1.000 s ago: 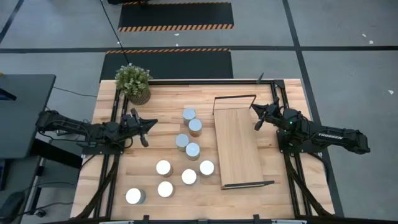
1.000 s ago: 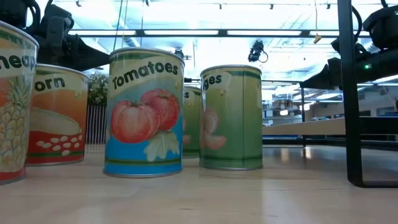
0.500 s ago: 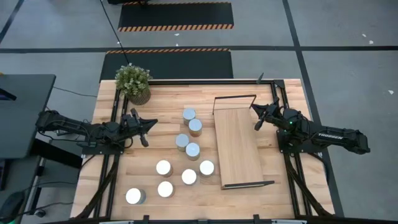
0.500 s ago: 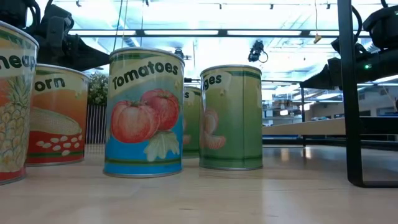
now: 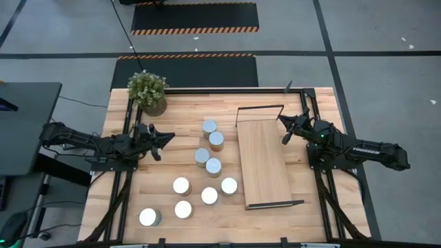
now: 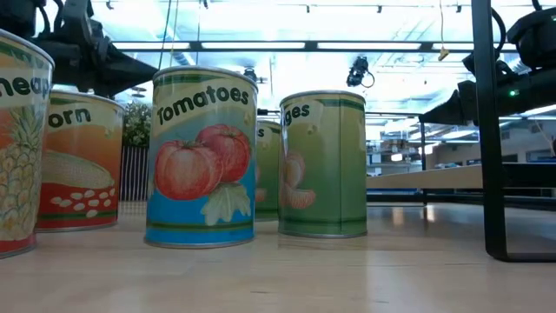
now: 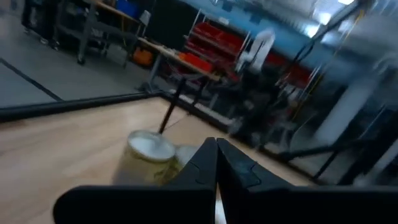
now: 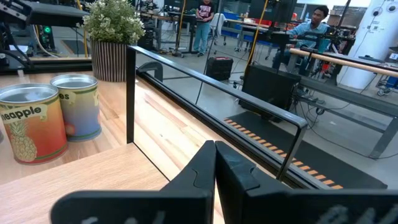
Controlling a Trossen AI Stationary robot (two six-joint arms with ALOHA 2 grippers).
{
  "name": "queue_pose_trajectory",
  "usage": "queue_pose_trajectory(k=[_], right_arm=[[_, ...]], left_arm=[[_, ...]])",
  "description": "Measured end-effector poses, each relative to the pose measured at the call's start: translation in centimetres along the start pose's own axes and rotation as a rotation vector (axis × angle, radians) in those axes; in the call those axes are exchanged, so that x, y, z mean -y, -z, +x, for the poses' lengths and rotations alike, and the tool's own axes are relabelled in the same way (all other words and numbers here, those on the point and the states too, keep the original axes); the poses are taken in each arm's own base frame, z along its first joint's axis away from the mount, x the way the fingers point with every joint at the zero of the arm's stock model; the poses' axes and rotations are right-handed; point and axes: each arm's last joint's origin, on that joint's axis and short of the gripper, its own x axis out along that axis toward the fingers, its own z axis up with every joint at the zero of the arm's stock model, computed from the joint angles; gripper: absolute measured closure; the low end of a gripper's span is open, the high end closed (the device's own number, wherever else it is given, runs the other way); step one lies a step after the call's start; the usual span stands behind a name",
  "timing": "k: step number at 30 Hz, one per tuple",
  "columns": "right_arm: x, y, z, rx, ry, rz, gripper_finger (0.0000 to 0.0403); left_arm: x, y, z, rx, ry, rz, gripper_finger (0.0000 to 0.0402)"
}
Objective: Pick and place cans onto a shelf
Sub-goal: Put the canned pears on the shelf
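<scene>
Several cans (image 5: 207,165) stand upright on their bases in the middle of the wooden table; the low view shows a tomato can (image 6: 201,156) and a green one (image 6: 323,163) close up. The shelf (image 5: 265,162), a light board with black wire frames at both ends, lies to their right. My left gripper (image 5: 167,136) hovers shut left of the cans, pointing level toward them, with cans ahead of it. My right gripper (image 5: 284,129) hovers shut by the shelf's far right corner, its fingers (image 8: 215,155) at the board's right edge.
A potted plant (image 5: 147,91) stands at the table's far left corner. Black frame rails (image 5: 227,89) run along the table's far edge and sides. The shelf's near wire frame (image 6: 486,130) rises at the right of the low view. People (image 8: 311,22) stand in the room beyond.
My left gripper has rolled about the line it points along while staying where it was. The cans, the shelf and my right gripper have kept still.
</scene>
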Motion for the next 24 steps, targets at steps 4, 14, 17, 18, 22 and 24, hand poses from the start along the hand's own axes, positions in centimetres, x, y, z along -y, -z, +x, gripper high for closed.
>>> queue_pose_trajectory(k=[4,14,17,18,22,24], right_arm=[[0.0,0.0,0.0,-0.001,0.0,0.0,0.0385],[0.1,-0.6,0.0,0.056,0.005,0.027,0.0385],[0.1,-1.1,-0.1,0.111,-0.006,0.125,0.0385],[0.1,-1.3,-0.1,0.133,-0.011,0.154,0.0385],[0.1,-2.1,-0.2,0.213,-0.051,0.218,0.0385],[0.1,-2.4,-0.3,0.247,-0.096,0.219,0.0385]], left_arm=[[0.0,-0.1,0.0,0.008,-0.002,0.05,0.039],[0.2,-1.1,0.0,0.117,-0.017,0.001,0.039],[0.3,-1.7,0.1,0.152,-0.017,0.109,0.039],[0.4,-1.7,0.2,0.135,-0.002,0.155,0.039],[1.3,-3.3,0.7,0.132,0.063,0.272,0.0389],[1.7,-3.9,1.1,0.103,0.037,0.323,0.0378]])
